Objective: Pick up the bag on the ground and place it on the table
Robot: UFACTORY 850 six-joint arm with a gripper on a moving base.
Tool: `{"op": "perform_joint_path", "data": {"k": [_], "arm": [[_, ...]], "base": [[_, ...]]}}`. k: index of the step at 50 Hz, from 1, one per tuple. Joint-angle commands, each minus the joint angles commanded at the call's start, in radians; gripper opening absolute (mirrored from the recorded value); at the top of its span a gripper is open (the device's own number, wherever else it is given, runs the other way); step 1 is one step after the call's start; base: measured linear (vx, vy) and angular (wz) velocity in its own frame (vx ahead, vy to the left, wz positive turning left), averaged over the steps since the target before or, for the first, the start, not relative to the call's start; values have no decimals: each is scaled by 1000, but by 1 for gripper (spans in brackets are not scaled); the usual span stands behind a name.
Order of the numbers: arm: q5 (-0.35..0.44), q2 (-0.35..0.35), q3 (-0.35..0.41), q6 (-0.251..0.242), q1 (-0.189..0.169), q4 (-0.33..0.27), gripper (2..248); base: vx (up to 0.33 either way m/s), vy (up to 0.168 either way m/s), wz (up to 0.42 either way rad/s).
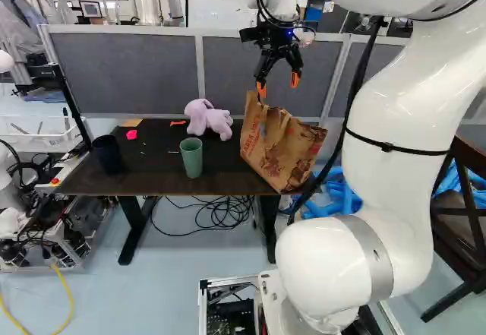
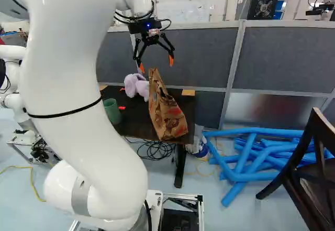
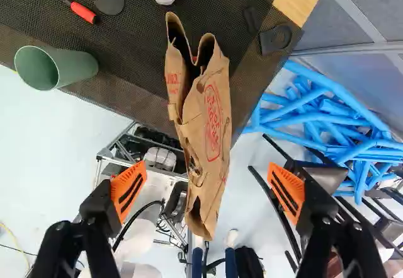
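The brown paper bag bears red lettering, none of it clearly readable.

Seen in the right base view, the brown paper bag overlaps the dark table; whether it rests there is unclear. Just past eleven o'clock from the bag, the gripper hangs with fingers spread. The lilac plush toy sits at ten, the green cup at nine, partly behind the white arm. Blue tubes and a dark chair lie toward four.
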Motion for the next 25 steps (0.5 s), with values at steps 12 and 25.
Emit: {"op": "perform_joint_path", "data": {"k": [12, 25], "arm": [[0, 0, 0, 0, 0, 0, 247], [0, 0, 0, 0, 0, 0, 247]], "base": [[-15, 0, 0], [-85, -2, 1]]}}
